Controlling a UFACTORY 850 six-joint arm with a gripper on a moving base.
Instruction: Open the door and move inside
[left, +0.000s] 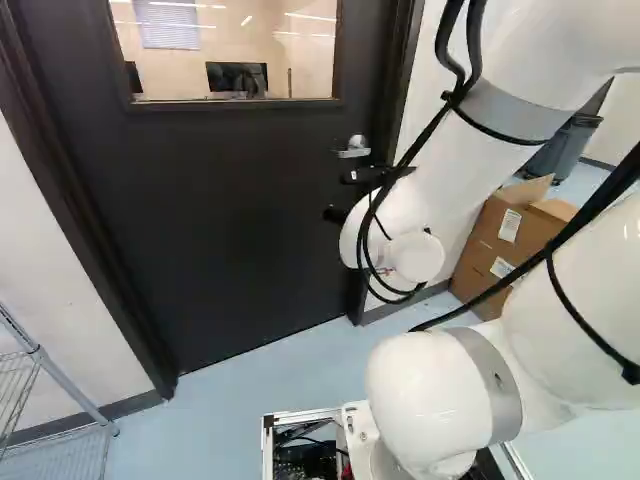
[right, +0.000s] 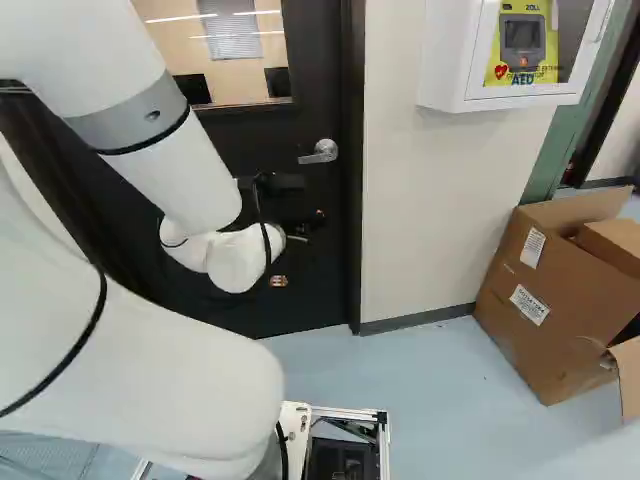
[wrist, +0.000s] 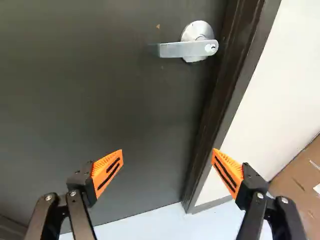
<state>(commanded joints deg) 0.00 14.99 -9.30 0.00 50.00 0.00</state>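
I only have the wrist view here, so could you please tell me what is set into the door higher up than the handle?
Observer: The door has a window in it, higher than the handle.
Operator: Thank you; what hangs on the wall beyond the handle side?
Observer: A white cabinet, at the upper right of the right base view.
Operator: And could you tell me what stands on the other side of the door?
Observer: A wire rack, at the lower left of the left base view.

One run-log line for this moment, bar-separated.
door: shut | lever handle: level, untouched | claw: open, facing door, short of handle | entry: not yet
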